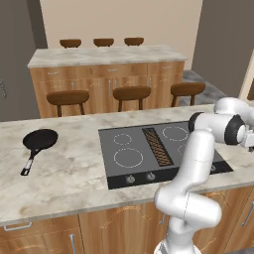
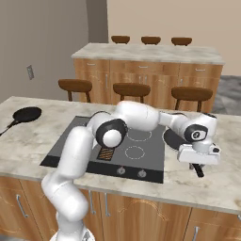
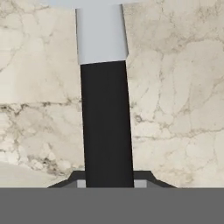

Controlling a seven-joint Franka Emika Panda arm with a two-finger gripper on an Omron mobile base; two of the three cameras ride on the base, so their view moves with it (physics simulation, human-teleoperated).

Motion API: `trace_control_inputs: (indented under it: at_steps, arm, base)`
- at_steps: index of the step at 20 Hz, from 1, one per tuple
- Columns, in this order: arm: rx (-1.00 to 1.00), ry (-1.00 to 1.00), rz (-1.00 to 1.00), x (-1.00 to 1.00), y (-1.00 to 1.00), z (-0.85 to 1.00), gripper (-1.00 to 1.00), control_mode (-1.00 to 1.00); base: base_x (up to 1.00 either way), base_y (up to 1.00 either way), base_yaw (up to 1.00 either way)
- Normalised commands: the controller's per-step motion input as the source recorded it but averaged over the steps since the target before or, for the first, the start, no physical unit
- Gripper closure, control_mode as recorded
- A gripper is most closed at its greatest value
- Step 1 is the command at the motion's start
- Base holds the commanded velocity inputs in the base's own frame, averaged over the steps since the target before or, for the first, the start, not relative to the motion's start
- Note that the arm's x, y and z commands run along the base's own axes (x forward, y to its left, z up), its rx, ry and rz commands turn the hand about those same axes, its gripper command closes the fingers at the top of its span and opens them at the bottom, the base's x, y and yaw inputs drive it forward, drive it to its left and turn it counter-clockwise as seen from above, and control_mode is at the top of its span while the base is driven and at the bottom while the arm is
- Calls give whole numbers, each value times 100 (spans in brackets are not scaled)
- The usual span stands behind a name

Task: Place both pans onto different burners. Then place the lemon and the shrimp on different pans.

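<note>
The arm reaches out to the right of the cooktop (image 2: 80, 141), and the gripper (image 2: 199, 160) hangs low over the marble counter (image 1: 64, 173) just past the glass edge. One pan (image 2: 175, 138) sits there, partly hidden behind the wrist, with its rim at or slightly over the cooktop's right side. Its handle (image 3: 107, 127) runs toward the counter's front edge. In the hand view that handle fills the middle, a black bar ending in a grey metal neck, and it passes straight down between the finger tips. The hand is lined up along the handle because that thin bar is the easiest part of a pan to grab and lift.

Whether the fingers are already pressed on the handle I cannot tell; the tips are almost cut off at the bottom of the hand view.

The second pan (image 1: 39, 140) lies well apart on the far left of the counter, handle pointing toward the front. None of the burners (image 1: 128, 158) holds anything yet, so the task is at its first step, probably moving this right-hand pan onto a nearby ring.
</note>
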Motion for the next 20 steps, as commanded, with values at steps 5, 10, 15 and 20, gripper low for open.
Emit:
trace_control_inputs:
  at_steps: [5, 10, 15, 20]
  arm:
    - [0, 4, 19, 0, 62, 2, 100, -100]
    - [0, 0, 9, -19, 50, 0, 100, -100]
    - [0, 0, 8, -7, 48, 0, 100, -100]
    - [0, 2, 13, 0, 56, 0, 100, -100]
  base:
    - [0, 0, 0]
    - [0, 0, 0]
    - [0, 0, 0]
    - [0, 0, 0]
